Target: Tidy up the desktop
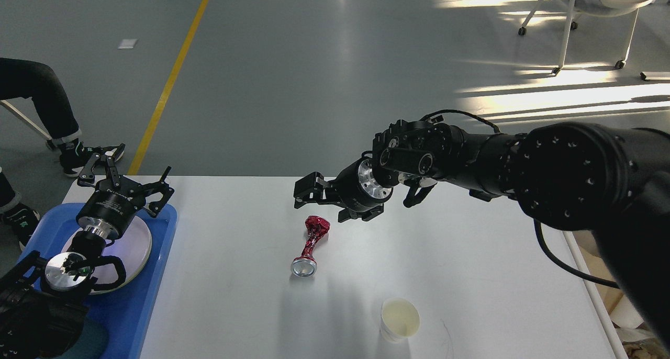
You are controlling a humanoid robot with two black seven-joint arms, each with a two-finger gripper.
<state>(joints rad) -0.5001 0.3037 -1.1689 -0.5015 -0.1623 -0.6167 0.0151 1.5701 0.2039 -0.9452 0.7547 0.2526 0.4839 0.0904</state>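
Observation:
On the white desktop (pixel 235 306) lies a crushed red can (pixel 311 246), its silver end toward me. A white paper cup (pixel 400 320) stands upright nearer the front edge. My right gripper (pixel 320 201) hangs open well above the can's far red end, not touching it, with the arm reaching in from the right. At the far left my left gripper (pixel 125 177) is open and empty above the back edge of the blue tray (pixel 146 306).
A round white plate (pixel 137 244) lies in the blue tray under my left arm. The white bin at the right is mostly hidden behind my right arm. A person's legs (pixel 47 113) and a chair (pixel 596 19) stand on the floor beyond the table.

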